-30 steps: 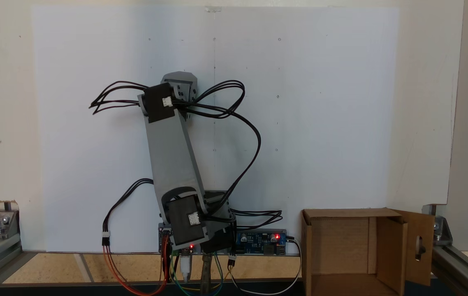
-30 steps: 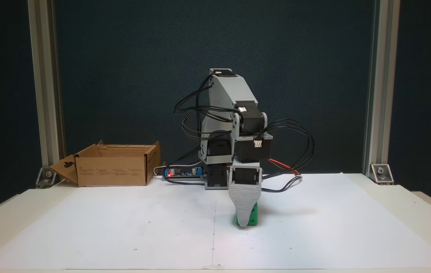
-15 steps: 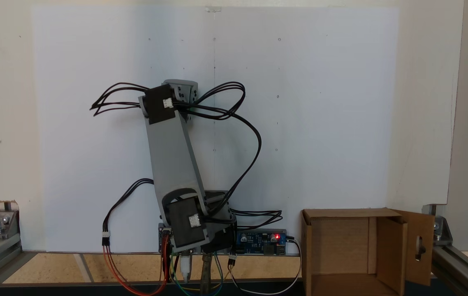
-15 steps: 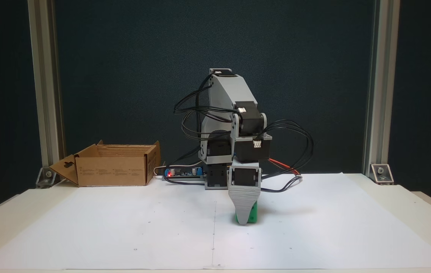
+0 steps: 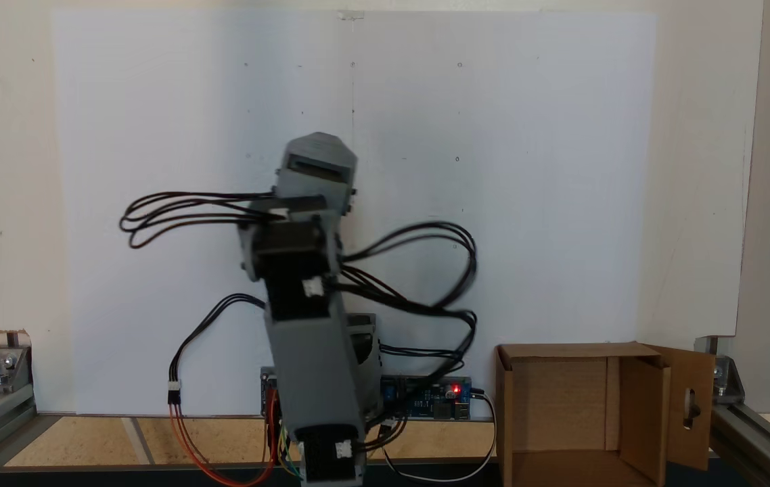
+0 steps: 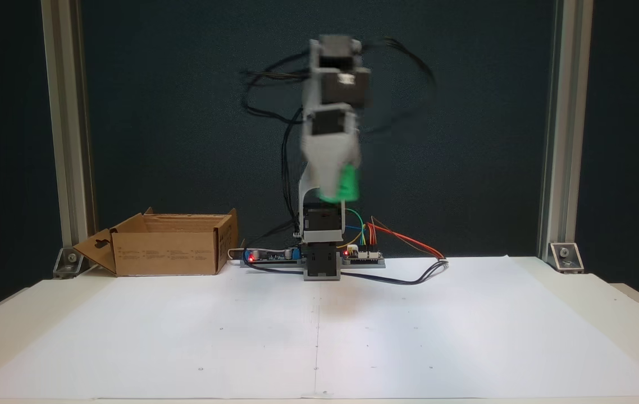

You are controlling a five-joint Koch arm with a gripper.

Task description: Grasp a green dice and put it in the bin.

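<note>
High above table | gripper [image 6: 335, 193] clamped on green dice [image 6: 347, 184] | blurred

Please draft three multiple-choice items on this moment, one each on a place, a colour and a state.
1. Where is the green dice?
A. lying on the white paper
B. up in the air at the gripper
C. inside the bin

2. What colour is the bin?
A. brown
B. blue
C. white

3. What state is the bin in?
A. taped shut
B. tipped upside down
C. open, with its flaps spread

Answers:
1 B, the dice hangs blurred at the gripper tip, well above the white paper.
2 A, it is plain brown cardboard in both fixed views.
3 C, a fixed view looks straight into its interior.
</note>
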